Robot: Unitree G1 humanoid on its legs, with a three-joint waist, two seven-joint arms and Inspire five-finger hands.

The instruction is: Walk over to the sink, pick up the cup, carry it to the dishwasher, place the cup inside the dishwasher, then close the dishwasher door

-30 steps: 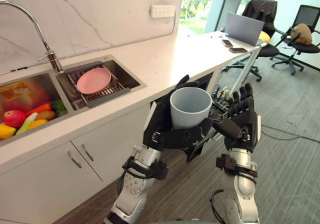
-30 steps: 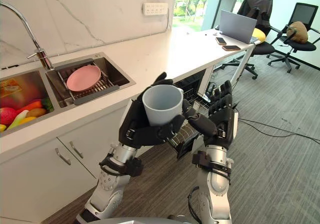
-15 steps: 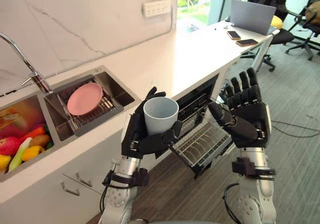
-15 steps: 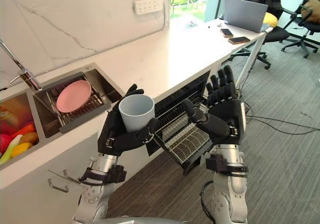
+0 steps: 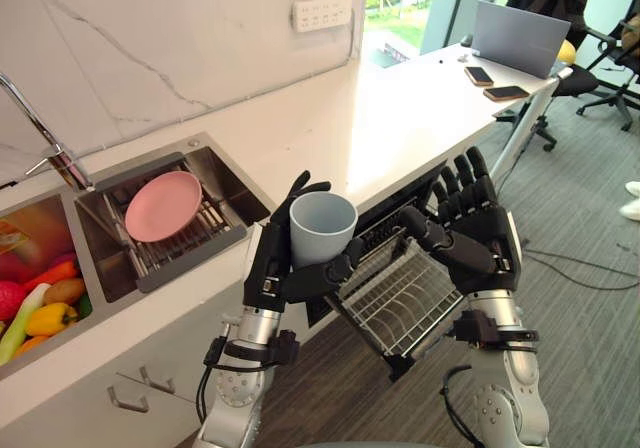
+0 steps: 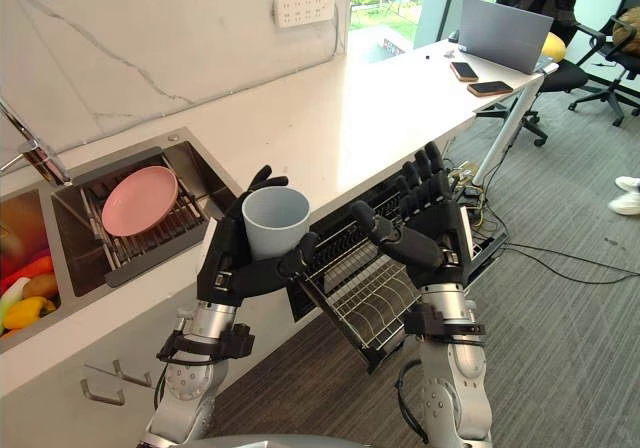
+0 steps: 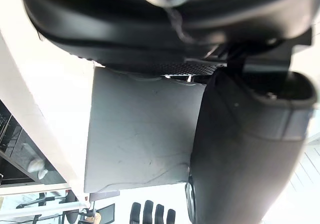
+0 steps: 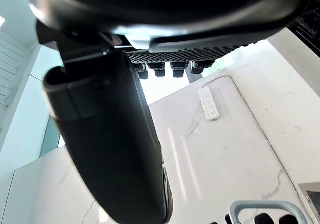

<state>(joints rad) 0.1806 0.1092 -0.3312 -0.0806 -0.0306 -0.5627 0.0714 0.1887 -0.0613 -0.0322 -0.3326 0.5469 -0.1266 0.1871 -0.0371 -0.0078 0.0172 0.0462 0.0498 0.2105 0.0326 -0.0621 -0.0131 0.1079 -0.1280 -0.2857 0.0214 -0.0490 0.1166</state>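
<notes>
Cup [image 5: 322, 228] upright, mouth up

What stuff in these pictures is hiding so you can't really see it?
- Cup bottom: eye views, the left hand wraps it.
- Dishwasher inside: eye views, the counter covers it past the pulled-out rack.
- Fruit in the sink: left eye view, cut by the picture's left edge.
- Person wearing the shoes: cut off by the right edge.

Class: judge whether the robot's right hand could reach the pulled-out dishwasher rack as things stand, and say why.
Probably yes. The right hand is open and empty, raised well above the rack, with nothing between them. The cup sits in the left hand, off to the side.
</notes>
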